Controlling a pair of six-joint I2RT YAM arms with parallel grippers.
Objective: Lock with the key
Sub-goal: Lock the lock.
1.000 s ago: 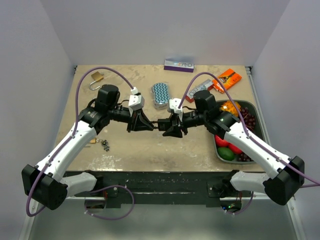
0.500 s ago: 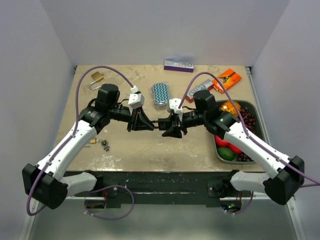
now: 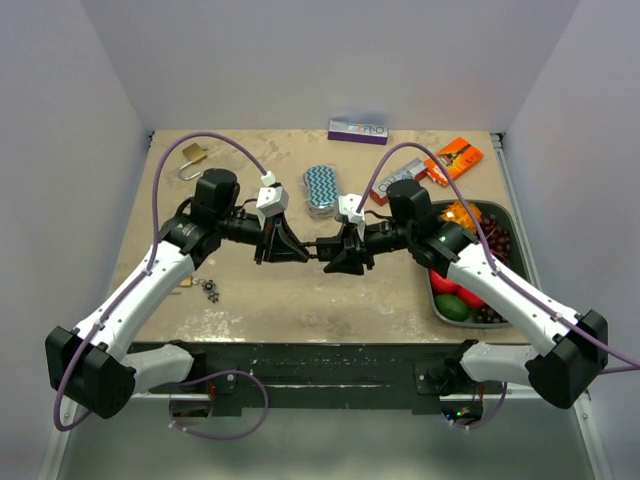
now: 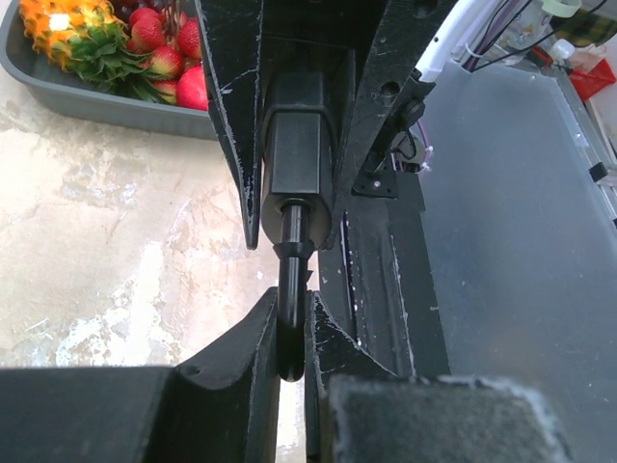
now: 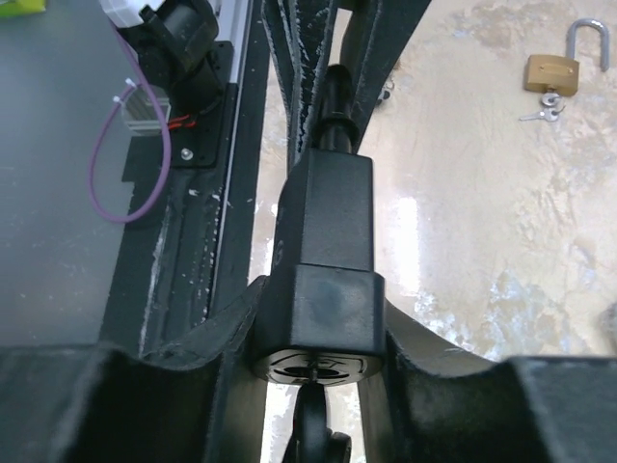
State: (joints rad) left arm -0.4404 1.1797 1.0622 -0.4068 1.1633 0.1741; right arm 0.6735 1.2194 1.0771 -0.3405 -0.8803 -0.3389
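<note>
"Where is the black lock point(image 5: 328, 251)?"
"Up in the air, over the middle of the table point(image 3: 300, 310)."
"Who holds it?"
"The left gripper point(image 4: 291, 304) pinches its thin loop point(image 4: 290, 333) tight. The right gripper point(image 5: 323, 299) hugs its fat body."
"And far back?"
"A gold lock point(image 3: 194, 155) with small keys point(image 5: 540, 114) lies in the far left corner."

the left gripper point(image 3: 292, 247) and right gripper point(image 3: 338, 252) meet tip to tip above the middle of the table point(image 3: 300, 300), with a black lock point(image 3: 318, 245) bridging them. a brass padlock point(image 3: 193, 157) lies at the far left corner. small keys point(image 3: 210, 290) lie beside the left arm, a chevron pouch point(image 3: 322, 190) sits behind the grippers, and a grey fruit tray point(image 3: 500, 207) is at the right edge.
</note>
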